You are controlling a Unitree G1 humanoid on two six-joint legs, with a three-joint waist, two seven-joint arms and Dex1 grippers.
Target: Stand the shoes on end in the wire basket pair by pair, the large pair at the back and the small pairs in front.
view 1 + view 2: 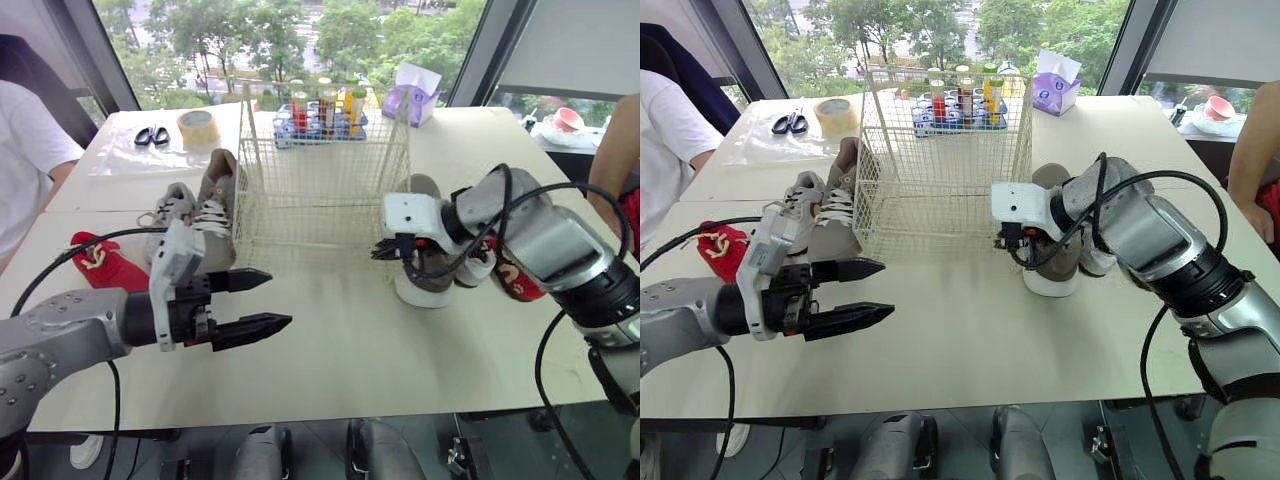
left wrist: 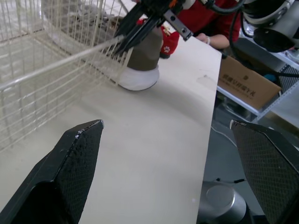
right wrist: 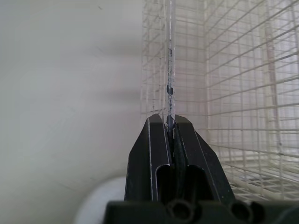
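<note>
Left gripper (image 1: 278, 298) in front of wire basket (image 1: 322, 175), off its left front corner, jaws wide apart; right gripper (image 3: 169, 122) at basket's right front corner, jaws together, pinching front top rim wire; all shoes outside basket: grey pair (image 1: 205, 212) just beside its left side, brown shoe (image 1: 428, 270) upright just right of it, red shoe (image 1: 105, 265) further left, second red shoe (image 1: 512, 282) further right; blue tray (image 1: 285, 138) behind basket holds bottles (image 1: 327, 105).
</note>
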